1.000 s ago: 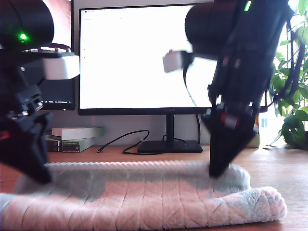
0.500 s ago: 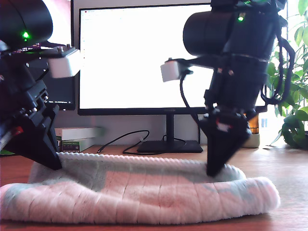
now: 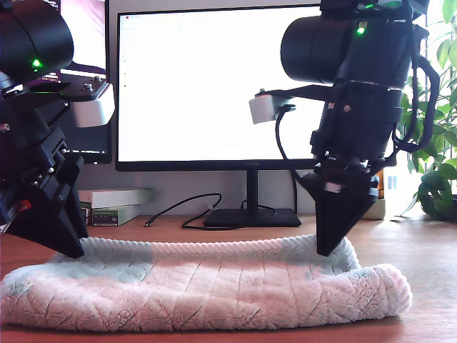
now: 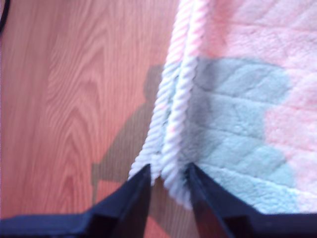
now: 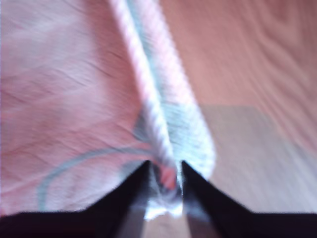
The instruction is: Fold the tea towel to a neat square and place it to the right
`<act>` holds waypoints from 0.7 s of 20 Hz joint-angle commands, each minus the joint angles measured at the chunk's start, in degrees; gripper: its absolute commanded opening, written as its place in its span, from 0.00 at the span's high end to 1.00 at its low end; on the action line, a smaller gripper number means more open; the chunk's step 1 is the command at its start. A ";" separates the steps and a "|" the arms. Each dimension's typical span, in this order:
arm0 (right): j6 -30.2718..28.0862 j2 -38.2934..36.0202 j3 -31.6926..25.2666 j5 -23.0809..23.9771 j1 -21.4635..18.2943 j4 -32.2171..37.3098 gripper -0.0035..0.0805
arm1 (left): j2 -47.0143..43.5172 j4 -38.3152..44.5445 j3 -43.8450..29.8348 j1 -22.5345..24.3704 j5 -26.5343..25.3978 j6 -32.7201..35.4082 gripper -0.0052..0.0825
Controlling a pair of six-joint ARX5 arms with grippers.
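The tea towel (image 3: 214, 293) lies doubled over on the wooden table, fluffy and quilted, with pink and pale grey-green patches. Its ribbed corded edge (image 3: 200, 246) runs along the far side. My first gripper (image 3: 70, 251) points down at the exterior view's left and is shut on that edge, where two cords (image 4: 173, 114) lie side by side between its jaws (image 4: 168, 171). My second gripper (image 3: 327, 250), at the exterior view's right, is shut on the corded edge at the towel's other end (image 5: 165, 166). In both wrist views the towel (image 4: 237, 114) (image 5: 64, 99) lies on one side and bare wood on the other.
Behind the towel stands a bright monitor (image 3: 214, 86) on a black stand (image 3: 251, 216), with a black cable (image 3: 178, 211) looping on the table. Stacked boxes (image 3: 114, 204) sit at the exterior view's back left, a leafy plant (image 3: 435, 143) at its right. Bare table (image 3: 428, 250) shows beside the towel.
Both grippers shifted with the corded edge still in them. The towel's front fold has shifted slightly farther back, and its end at the exterior view's right drew slightly inward.
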 commanded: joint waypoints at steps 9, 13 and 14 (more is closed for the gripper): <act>3.34 0.76 8.81 0.77 0.02 -5.22 0.62 | -2.10 3.56 -0.24 1.73 -6.91 -1.20 0.75; 6.51 0.76 11.19 -3.63 0.02 -9.35 0.96 | -8.74 -0.74 0.11 1.29 -3.32 -8.81 0.97; 7.39 0.76 11.17 -6.01 0.02 -10.23 0.97 | -10.36 -2.78 0.11 1.29 -0.44 -12.98 0.97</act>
